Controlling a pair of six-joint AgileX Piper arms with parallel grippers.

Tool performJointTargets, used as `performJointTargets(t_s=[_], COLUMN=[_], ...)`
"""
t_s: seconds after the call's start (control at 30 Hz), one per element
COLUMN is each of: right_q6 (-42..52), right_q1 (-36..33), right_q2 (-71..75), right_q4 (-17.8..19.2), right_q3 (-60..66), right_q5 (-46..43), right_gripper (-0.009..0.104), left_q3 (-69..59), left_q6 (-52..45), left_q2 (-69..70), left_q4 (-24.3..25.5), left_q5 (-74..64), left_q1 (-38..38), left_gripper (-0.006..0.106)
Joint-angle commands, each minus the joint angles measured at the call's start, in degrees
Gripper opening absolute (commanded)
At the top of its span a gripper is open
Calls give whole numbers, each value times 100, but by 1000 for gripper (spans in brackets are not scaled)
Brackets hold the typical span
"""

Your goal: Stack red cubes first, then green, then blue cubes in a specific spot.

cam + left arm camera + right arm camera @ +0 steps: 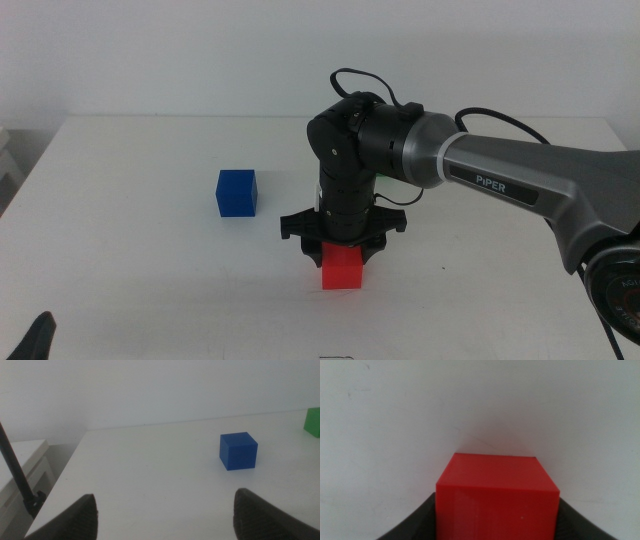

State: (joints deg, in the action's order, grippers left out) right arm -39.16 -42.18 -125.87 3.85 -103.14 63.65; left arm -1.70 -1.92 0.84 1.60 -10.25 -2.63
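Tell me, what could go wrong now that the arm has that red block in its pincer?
The right pincer grips the red cube low, right at the white table. If it opens unevenly, the cube may shift or tip. The arm's body hides the green cube from the overhead camera, so fetching it next could go astray. The blue cube sits close by and a wide swing might knock it. The left pincer waits, open, at the table's near corner.

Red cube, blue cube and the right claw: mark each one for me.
Red cube (pixel 342 268), middle view, front face.
Blue cube (pixel 236 192), middle view, front face.
Right claw (pixel 343 252), middle view, midway between its fingertips, closed on the red cube.
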Motion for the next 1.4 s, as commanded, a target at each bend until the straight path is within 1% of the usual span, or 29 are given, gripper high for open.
performJointTargets(t_s=[0.0, 0.03, 0.07, 0.1, 0.13, 0.27, 0.33, 0.47, 0.63, 0.77, 0.93, 1.13, 1.37], right_q6=[-11, -11, -11, -11, -11, 73, 153, 283, 311, 490, 797, 1443, 1875], right_q1=[-6, -6, -6, -6, -6, -6, -6, -6, 75, 254, 577, 1103, 1424], right_q2=[292, 292, 292, 292, 292, 292, 306, 619, 1190, 1277, 1101, 449, -358], right_q4=[99, 99, 99, 99, 99, 74, 79, 127, 688, 897, 1204, 991, 873], right_q3=[-156, -156, -156, -156, -156, -156, -163, -184, -579, -1149, -1754, -2562, -3413], right_q5=[-58, -50, -38, -59, -59, -33, 28, 26, 77, 378, 307, 318, 323], right_gripper=[-1, 0, 5, 15, 59, 85, 94, 94, 94, 94, 94, 94, 94], left_q3=[29, 29, 29, 29, 29, 29, 29, 29, 29, 29, 29, 29, 29], left_q6=[22, 22, 22, 22, 22, 22, 22, 22, 22, 22, 22, 22, 22], left_q2=[108, 108, 108, 108, 108, 108, 108, 108, 108, 108, 108, 108, 108], left_q4=[-24, -24, -24, -24, -24, -24, -24, -24, -24, -24, -24, -24, -24], left_q5=[479, 479, 479, 479, 479, 479, 479, 479, 479, 479, 479, 479, 479], left_q1=[-9, -9, -9, -9, -9, -9, -9, -9, -9, -9, -9, -9, -9], left_gripper=[92, 92, 92, 92, 92, 92, 92, 92, 92, 92, 92, 92, 92])
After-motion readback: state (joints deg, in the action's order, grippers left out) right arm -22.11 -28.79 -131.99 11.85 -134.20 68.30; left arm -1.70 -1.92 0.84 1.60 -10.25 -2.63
